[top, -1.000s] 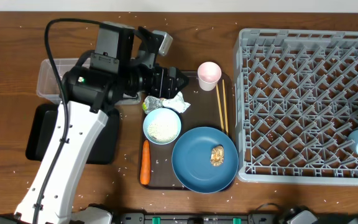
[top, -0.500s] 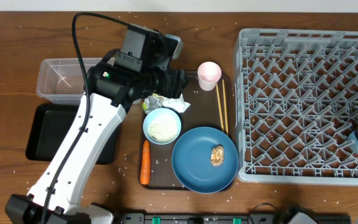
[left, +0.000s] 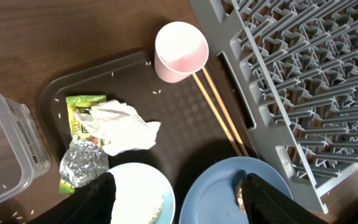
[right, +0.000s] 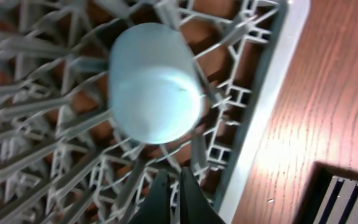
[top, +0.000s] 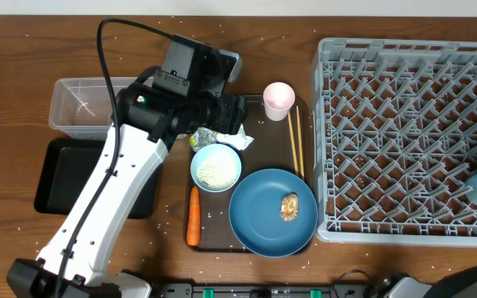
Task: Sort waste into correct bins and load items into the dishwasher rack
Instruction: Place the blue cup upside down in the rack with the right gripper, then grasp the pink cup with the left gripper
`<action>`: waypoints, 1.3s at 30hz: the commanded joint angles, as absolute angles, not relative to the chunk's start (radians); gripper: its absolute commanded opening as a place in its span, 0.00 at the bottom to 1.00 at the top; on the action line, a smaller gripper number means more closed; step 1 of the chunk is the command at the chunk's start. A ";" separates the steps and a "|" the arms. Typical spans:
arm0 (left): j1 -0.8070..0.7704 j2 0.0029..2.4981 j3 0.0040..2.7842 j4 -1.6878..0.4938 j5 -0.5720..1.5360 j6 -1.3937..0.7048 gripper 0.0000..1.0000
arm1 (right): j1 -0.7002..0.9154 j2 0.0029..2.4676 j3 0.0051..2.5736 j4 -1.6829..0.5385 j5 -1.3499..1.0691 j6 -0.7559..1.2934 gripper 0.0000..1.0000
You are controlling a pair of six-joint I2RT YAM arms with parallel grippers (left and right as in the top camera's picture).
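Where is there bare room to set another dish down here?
The grey plastic dishwasher rack is bare left of the small light-blue cup at its right edge. The brown serving tray is crowded; only a strip shows between crumpled white wrapper, small pink cup and wooden chopsticks.

Small light-blue cup lying in the dishwasher rack
The cup is sitting on the grey lattice near the rack's rim; the right gripper is hovering just beside it, fingers pressed together and gripping nothing.
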State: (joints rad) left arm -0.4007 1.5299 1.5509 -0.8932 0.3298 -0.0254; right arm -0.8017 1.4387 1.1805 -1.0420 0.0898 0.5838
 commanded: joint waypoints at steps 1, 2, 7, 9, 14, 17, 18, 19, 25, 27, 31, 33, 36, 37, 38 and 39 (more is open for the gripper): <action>-0.400 1.522 1.567 -0.894 0.320 -0.019 0.66 | -0.831 1.473 1.174 -1.031 0.131 0.632 0.01; -0.400 1.522 1.567 -0.893 0.320 -0.019 0.66 | -0.833 1.482 1.174 -1.021 0.131 0.632 0.01; -0.400 1.522 1.567 -0.889 0.320 -0.019 0.66 | -0.832 1.523 1.174 -0.952 0.107 0.631 0.01; -0.400 1.523 1.567 -0.888 0.320 -0.019 0.66 | -0.832 1.519 1.176 -0.923 0.078 0.617 0.01; -0.400 1.523 1.567 -0.858 0.319 -0.012 0.66 | -0.832 1.454 1.187 -0.878 -0.031 0.562 0.02; -0.400 1.528 1.563 -0.806 0.319 0.008 0.66 | -0.828 1.364 1.192 -0.878 -0.158 0.526 0.03; -0.400 1.532 1.559 -0.784 0.319 0.008 0.66 | -0.826 1.334 1.192 -0.879 -0.214 0.505 0.05; -0.400 1.542 1.553 -0.756 0.319 0.009 0.66 | -0.820 1.293 1.192 -0.884 -0.295 0.467 0.08; -0.410 1.679 1.545 -0.599 0.320 0.007 0.66 | -0.720 1.110 1.192 -0.997 -0.449 0.338 0.39; -0.417 1.738 1.545 -0.534 0.320 0.007 0.66 | -0.672 1.064 1.192 -1.037 -0.447 0.314 0.49; -0.425 1.839 1.545 -0.432 0.314 0.007 0.66 | -0.619 1.015 1.191 -1.088 -0.434 0.313 0.56; -0.425 1.888 1.545 -0.399 0.270 -0.001 0.67 | -0.613 1.008 1.191 -1.107 -0.434 0.313 0.56; -0.425 1.951 1.545 -0.363 0.258 -0.035 0.67 | -0.613 1.010 1.189 -1.115 -0.432 0.282 0.59; -0.425 1.972 1.545 -0.355 0.258 -0.051 0.66 | -0.613 1.013 1.189 -1.119 -0.430 0.278 0.59; -0.427 1.989 1.545 -0.348 0.258 -0.063 0.67 | -0.613 1.015 1.189 -1.123 -0.430 0.274 0.59; -0.429 2.009 1.545 -0.339 0.261 -0.065 0.66 | -0.613 1.017 1.189 -1.129 -0.430 0.273 0.59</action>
State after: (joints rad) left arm -0.4248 1.9724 1.5467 -0.3500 0.2810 -0.0292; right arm -0.6239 1.0142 1.1835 -1.1202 -0.4198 0.3119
